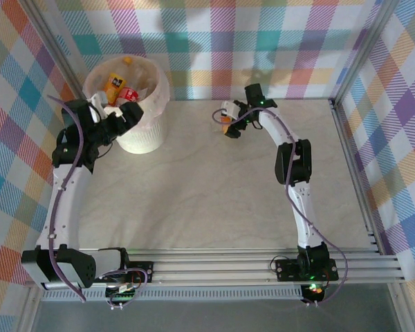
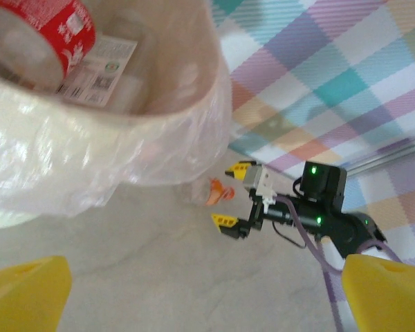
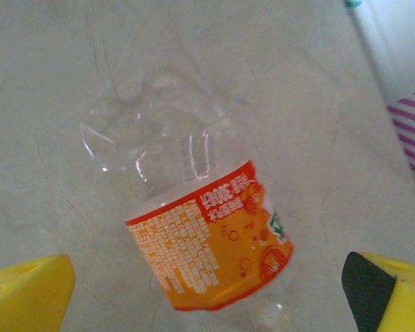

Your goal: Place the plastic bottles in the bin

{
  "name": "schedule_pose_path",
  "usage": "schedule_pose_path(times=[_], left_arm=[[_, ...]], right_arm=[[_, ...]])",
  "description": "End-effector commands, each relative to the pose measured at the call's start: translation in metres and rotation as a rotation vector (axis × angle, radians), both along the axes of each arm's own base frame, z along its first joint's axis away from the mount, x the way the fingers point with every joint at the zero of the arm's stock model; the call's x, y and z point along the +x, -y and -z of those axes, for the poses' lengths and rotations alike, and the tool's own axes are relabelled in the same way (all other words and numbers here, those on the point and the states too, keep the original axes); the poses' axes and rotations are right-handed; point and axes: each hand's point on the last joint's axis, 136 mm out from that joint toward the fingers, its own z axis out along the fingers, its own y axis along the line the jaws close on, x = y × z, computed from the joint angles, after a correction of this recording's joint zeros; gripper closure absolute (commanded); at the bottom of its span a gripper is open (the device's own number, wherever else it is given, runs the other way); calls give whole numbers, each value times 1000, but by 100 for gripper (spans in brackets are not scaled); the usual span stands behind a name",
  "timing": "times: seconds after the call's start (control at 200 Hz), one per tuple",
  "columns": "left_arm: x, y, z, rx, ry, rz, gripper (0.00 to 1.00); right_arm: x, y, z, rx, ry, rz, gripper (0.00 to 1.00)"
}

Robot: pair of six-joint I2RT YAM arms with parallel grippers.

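Observation:
A clear plastic bottle with an orange label (image 3: 207, 242) lies on the table, its crumpled clear end pointing away. My right gripper (image 3: 207, 301) hangs open just above it, one yellow finger (image 3: 28, 294) on each side and neither touching. From above, that gripper (image 1: 229, 114) covers most of the bottle (image 1: 225, 128) at the back of the table. The bin (image 1: 142, 135) stands at the back left and holds an orange-labelled bottle (image 1: 115, 84) and a red-labelled one (image 2: 48, 34). My left gripper (image 1: 117, 109) is open and empty beside the bin's near rim (image 2: 90, 159).
The bin's bag (image 2: 194, 149) hangs loose over its rim. Checked walls close in the back and sides, with a metal rail (image 1: 349, 173) along the right edge. Bare table (image 1: 207, 194) lies between the two arms.

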Motion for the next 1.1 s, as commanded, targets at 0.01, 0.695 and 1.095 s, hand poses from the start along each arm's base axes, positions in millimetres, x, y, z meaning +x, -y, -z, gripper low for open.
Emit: schedule_pose_path(times=[0.01,0.695,1.095], left_arm=[[-15,-3,21,50,-62,1,0],[-33,34,25,-37,-9,134,0],[-53,107,0,-112,92,324,0]], right_arm=[[3,-9,2,8,61,-103,0],[-55,0,-74,221,-1,66,54],[-185,16,-187,674,-303,362,60]])
